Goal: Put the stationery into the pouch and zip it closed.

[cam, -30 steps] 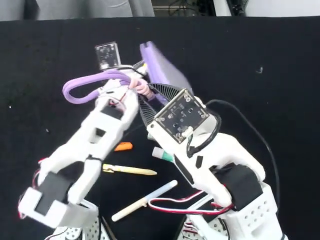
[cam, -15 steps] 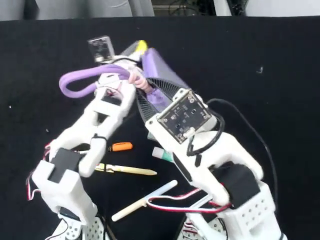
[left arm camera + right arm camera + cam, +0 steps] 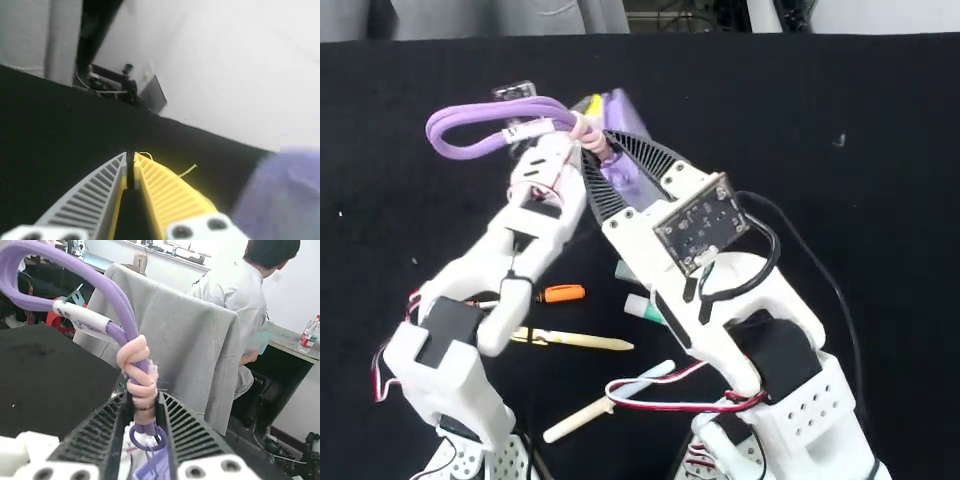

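Two white arms meet over the far side of the black bench (image 3: 880, 120), where a soft purple fabric pouch (image 3: 623, 118) is held by its strap. The black-ribbed right tool (image 3: 142, 397) is clamped tight on the pouch's purple looped strap (image 3: 470, 125), just below a pink knot (image 3: 140, 375). The yellow-and-grey left tool (image 3: 131, 160) is pressed fully together just beside the pouch, with nothing visible between its jaws. The step in hand appears to be readying the pouch, and the next move likely calls for getting its mouth open and within reach. Whether anything is inside cannot be told. On the near bench, outside the pouch, lie a cream-white pen (image 3: 605, 403), a pale yellow pen (image 3: 575, 341), an orange marker (image 3: 562, 293) and a green-capped white tube (image 3: 645, 308).
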Tool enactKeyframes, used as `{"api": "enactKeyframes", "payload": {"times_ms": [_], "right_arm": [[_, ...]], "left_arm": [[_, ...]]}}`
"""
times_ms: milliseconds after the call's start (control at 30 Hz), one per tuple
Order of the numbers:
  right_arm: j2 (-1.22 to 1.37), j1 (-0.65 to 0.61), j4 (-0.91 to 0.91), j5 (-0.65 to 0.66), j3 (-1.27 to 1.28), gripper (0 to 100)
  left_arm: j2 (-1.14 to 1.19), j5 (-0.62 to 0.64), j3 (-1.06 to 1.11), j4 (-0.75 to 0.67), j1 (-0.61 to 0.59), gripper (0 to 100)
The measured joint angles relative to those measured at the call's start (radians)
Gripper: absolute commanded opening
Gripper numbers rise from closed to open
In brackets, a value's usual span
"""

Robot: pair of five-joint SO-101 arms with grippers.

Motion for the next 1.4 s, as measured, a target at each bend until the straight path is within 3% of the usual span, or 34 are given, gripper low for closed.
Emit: {"api": "enactKeyframes", "payload": {"times_ms": [300, 600, 867, 1167, 1400], "right_arm": [[0.0, 0.265, 0.069, -0.12, 0.0, 1.1], [0.0, 0.471, 0.1, -0.15, -0.002, 1.1], [0.0, 0.503, 0.1, -0.15, -0.002, 1.2], [0.0, 0.505, 0.1, -0.15, -0.002, 1.2], [0.0, 0.528, 0.055, -0.15, 0.003, 1.2]], "left_arm": [[-0.212, -0.002, 0.118, 0.0, 0.135, 3], [-0.227, -0.002, 0.118, 0.0, 0.226, 3], [-0.262, 0.0, 0.239, 0.0, 0.236, 3], [-0.706, 0.0, 0.551, 0.009, 0.356, 3], [-1.1, -0.084, 0.631, 0.295, 0.506, 3]]}}
